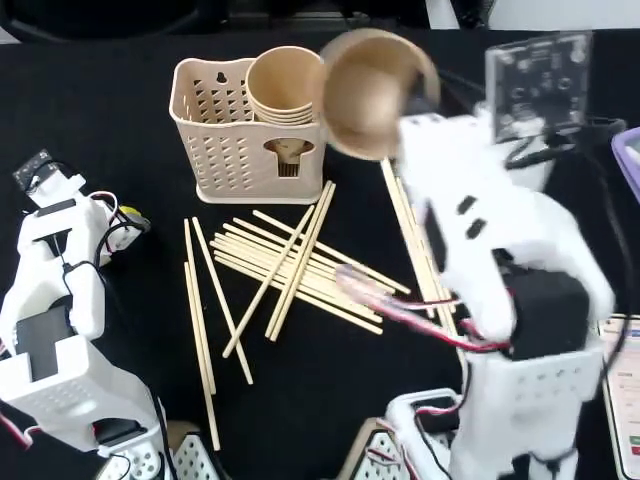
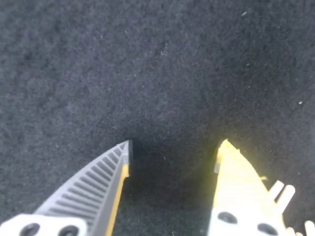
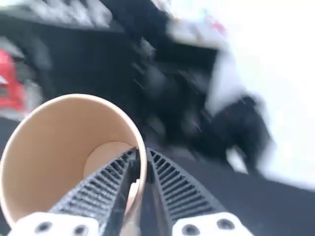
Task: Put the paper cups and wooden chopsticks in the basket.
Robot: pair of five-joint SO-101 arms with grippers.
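Black felt-covered table surface (image 1: pixel 120 60), lilac plastic container rim (image 1: pixel 630 160) at right edge; phone or tablet with a lit screen, lower right corner

Surface (image 1: pixel 110 200): black, felt-like cloth cover.

- 11 o'clock: beige slotted basket (image 1: pixel 225 150), standing upright.
- Centre: loose heap of wooden chopsticks (image 1: pixel 300 270), criss-crossed. Most run from 9 toward 4 o'clock, and several lie across them toward 1 o'clock.
- 7 o'clock of the heap: side sticks (image 1: pixel 200 320), nearly parallel, lying 12 to 6.
- 3 o'clock of the heap: further bundle (image 1: pixel 412 240), partly hidden.
- 8 o'clock: left arm base (image 1: pixel 60 390), white.
- 5 o'clock: right arm base (image 1: pixel 520 410), white.
- 3 o'clock edge: purple-rimmed item (image 1: pixel 630 160).
- 4 o'clock edge: phone or tablet with a lit screen.
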